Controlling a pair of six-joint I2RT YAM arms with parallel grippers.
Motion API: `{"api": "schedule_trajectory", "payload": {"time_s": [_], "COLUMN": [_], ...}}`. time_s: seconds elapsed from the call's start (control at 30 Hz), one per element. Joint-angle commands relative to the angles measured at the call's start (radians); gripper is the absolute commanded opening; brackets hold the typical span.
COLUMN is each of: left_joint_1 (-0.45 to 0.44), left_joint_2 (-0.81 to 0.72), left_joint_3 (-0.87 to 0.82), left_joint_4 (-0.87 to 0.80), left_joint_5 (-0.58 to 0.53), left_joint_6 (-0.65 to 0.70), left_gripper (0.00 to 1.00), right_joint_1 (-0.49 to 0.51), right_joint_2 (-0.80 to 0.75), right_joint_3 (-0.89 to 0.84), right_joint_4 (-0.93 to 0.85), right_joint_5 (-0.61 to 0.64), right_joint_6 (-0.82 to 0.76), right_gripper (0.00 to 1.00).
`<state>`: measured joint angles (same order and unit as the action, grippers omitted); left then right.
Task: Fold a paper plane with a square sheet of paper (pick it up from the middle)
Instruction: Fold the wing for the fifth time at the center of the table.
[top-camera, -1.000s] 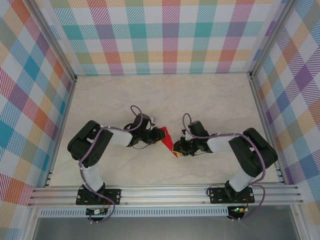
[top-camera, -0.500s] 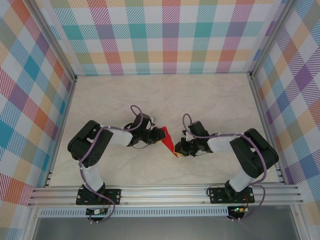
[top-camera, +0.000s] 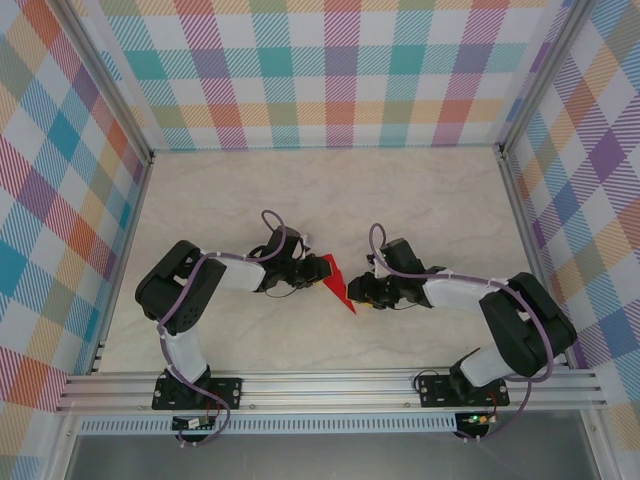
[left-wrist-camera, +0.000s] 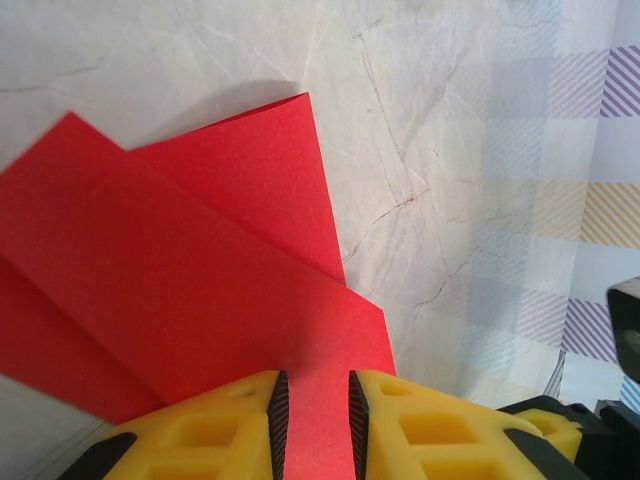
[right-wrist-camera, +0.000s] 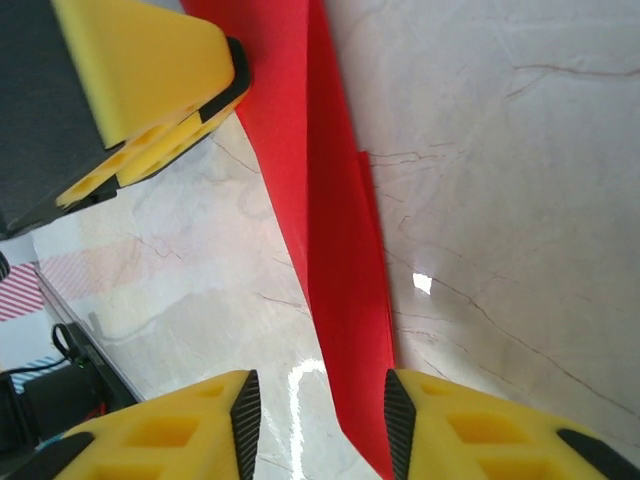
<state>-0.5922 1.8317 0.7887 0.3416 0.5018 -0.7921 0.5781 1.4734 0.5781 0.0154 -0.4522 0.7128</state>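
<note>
The square sheet of paper (top-camera: 336, 277), bright red, is folded into a slim, layered, pointed paper plane shape and sits mid-table between both grippers. My left gripper (top-camera: 313, 271) is partly open over its left edge. In the left wrist view the paper (left-wrist-camera: 200, 280) runs between the close-set pads of that gripper (left-wrist-camera: 317, 385). My right gripper (top-camera: 356, 293) stands open at the paper's near tip. In the right wrist view the narrow red strip (right-wrist-camera: 340, 250) passes between the spread jaws (right-wrist-camera: 318, 385) close to the right pad, with a gap on the left. The left gripper's yellow finger (right-wrist-camera: 150, 80) shows at top left.
The marble-patterned table (top-camera: 330, 190) is enclosed by plaid walls (top-camera: 330, 70) at the back and on both sides. An aluminium rail (top-camera: 330, 385) carrying both arm bases runs along the near edge.
My right gripper has opened off the paper's near tip, and its arm has shifted slightly to the right. The left gripper and the paper have stayed where they were.
</note>
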Motion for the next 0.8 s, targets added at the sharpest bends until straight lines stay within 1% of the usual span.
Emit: {"api": "schedule_trajectory", "payload": {"time_s": [0.0,0.1,0.33,0.57,0.77], "left_joint_1": [-0.009,-0.009,-0.009,-0.009,-0.009], "left_joint_2": [0.067,0.069,0.070,0.070,0.077], "left_joint_3": [0.004,0.006,0.006,0.010,0.014], "left_joint_4": [-0.064,-0.066,-0.067,-0.072,-0.073], "left_joint_5": [-0.023,-0.021,-0.019,-0.017,-0.014], "left_joint_6": [0.026,0.027,0.026,0.026,0.026], "left_gripper": [0.25,0.25,0.25,0.25,0.25], "right_joint_1": [0.019,0.036,0.082,0.089,0.089], "right_joint_2": [-0.011,0.004,0.059,0.105,0.122], "right_joint_3": [0.035,0.059,0.124,0.151,0.151], "right_joint_4": [-0.087,-0.119,-0.172,-0.204,-0.204], "right_joint_5": [0.047,0.079,0.119,0.157,0.155], "right_joint_6": [-0.099,-0.135,-0.201,-0.222,-0.227], "right_gripper": [0.44,0.45,0.46,0.42,0.33]}}
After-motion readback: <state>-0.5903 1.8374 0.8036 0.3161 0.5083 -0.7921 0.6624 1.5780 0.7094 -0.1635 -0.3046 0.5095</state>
